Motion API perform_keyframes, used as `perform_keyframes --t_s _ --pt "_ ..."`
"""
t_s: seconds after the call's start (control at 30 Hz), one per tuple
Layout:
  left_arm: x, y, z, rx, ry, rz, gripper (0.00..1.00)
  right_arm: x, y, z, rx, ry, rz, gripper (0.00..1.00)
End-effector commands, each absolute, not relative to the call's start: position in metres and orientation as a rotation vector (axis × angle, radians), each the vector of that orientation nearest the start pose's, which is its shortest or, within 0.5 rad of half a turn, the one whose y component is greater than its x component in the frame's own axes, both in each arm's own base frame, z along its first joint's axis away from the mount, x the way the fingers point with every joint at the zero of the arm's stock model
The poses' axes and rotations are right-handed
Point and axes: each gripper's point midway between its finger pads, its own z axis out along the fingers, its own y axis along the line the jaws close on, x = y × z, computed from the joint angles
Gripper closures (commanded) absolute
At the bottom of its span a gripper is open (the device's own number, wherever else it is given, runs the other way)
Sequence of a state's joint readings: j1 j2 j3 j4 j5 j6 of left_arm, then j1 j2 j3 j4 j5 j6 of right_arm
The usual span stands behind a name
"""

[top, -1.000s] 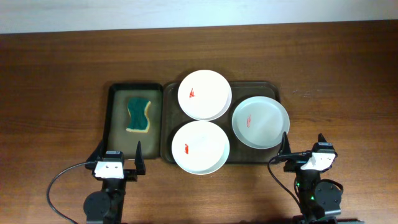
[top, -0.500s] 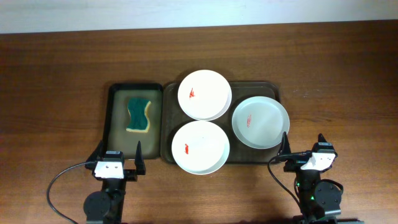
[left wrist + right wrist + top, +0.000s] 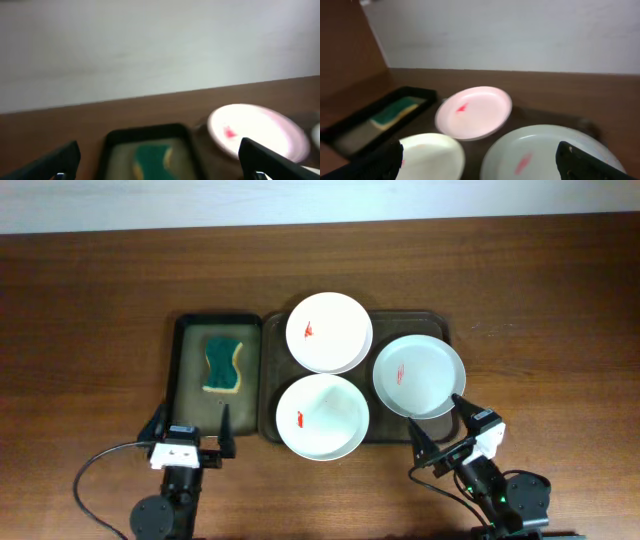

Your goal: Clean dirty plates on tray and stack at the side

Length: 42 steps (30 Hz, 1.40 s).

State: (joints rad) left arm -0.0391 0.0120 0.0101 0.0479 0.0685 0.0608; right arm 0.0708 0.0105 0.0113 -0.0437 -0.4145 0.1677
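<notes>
Left fingers (image 3: 224, 430) were recorded spread wide with nothing between them. In the left wrist view the two dark tips (image 3: 55, 165) sat at the bottom corners with open space across. They were held at the near edge of the counter (image 3: 90, 300), over the near end of the narrow tray (image 3: 190, 385) and pointed toward its far end. A green-yellow sponge (image 3: 224, 363) was seen lying in that tray's far half.

Right fingers (image 3: 418, 442) were likewise parted and empty, angled toward the far left. One tip was seen over the near-right rim of the right-hand plate (image 3: 418, 375). Whether it touched could not be told from above.

Three plates were noted on the tray (image 3: 390, 323), which lay just beside the narrow tray, on its right.
- The far plate (image 3: 328, 332) was set at the tray's far edge, with a red smear near the middle. A second rim showing beneath it suggested another plate under it.
- The near plate (image 3: 322, 416) was placed over the tray's near rim, partly overhanging the counter, with a red smear left of centre.
- The right-hand plate was found overhanging the tray's right rim slightly, with a faint red mark on it — clearer in the right wrist view (image 3: 522, 164).

Bare wood-grain counter was observed on the right of the tray. A pale wall (image 3: 150, 45) was recorded beyond the counter's far edge.
</notes>
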Motion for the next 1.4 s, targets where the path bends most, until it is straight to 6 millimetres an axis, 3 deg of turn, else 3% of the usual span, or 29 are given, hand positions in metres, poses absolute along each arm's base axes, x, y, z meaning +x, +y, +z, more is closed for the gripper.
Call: perform_keyframes --t_s 0.0,0.07,0.17,0.2,0.3,0.43,0.57,0.6,0.63,0.67,0.73,0.77,0.93,1.03,1.1,1.27,1.37 --pt "0.235 -0.055 0.201 0.267 1.498 -0.214 0.01 0.216 0.092 0.200 -0.186 1.600 0.658 0.02" --pt "0.225 -0.055 0.227 0.263 1.534 -0.218 0.01 0.207 0.086 0.248 -0.158 1.596 0.625 0.02" --pt "0.212 -0.054 0.271 0.262 1.574 -0.224 0.01 0.200 0.085 0.290 -0.157 1.677 0.616 0.02" --pt "0.207 -0.054 0.298 0.259 1.652 -0.234 0.01 0.200 0.085 0.305 -0.148 1.770 0.616 0.02" --pt "0.214 -0.054 0.324 0.246 1.896 -0.265 0.00 0.203 0.086 0.319 -0.109 2.035 0.626 0.02" --pt "0.229 -0.055 0.310 0.203 2.427 -0.334 0.01 0.214 0.088 0.316 -0.028 2.391 0.666 0.02" --pt "0.257 -0.057 0.277 0.165 2.755 -0.376 0.01 0.219 0.114 0.290 -0.005 2.621 0.919 0.01" --pt "0.266 -0.058 0.259 0.155 2.833 -0.390 0.01 0.222 0.116 0.276 0.034 2.705 0.944 0.16" --pt "0.271 -0.058 0.244 0.145 2.897 -0.398 0.11 0.224 0.116 0.265 0.063 2.765 0.952 0.33" --pt "0.277 -0.058 0.230 0.136 2.953 -0.403 0.32 0.224 0.116 0.257 0.087 2.815 0.953 0.48" --pt "0.287 -0.058 0.207 0.122 3.039 -0.414 0.60 0.222 0.114 0.238 0.082 2.921 0.866 0.51" --pt "0.292 -0.059 0.196 0.116 3.071 -0.418 0.60 0.221 0.115 0.230 0.062 2.961 0.802 0.51" --pt "0.324 -0.055 0.167 0.037 3.080 -0.377 0.37 0.222 0.127 0.196 0.157 3.023 0.601 0.49" --pt "0.343 -0.037 0.162 -0.106 3.034 -0.209 0.36 0.229 0.145 0.161 0.169 3.000 0.500 0.50" --pt "0.349 -0.037 0.163 -0.102 3.010 -0.212 0.35 0.238 0.144 0.133 0.208 2.966 0.341 0.42" --pt "0.359 -0.038 0.154 -0.097 2.974 -0.214 0.38 0.252 0.171 0.080 0.139 2.988 0.311 0.42" --pt "0.363 -0.038 0.148 -0.095 2.959 -0.214 0.39 0.258 0.175 0.049 0.140 3.047 0.260 0.59"
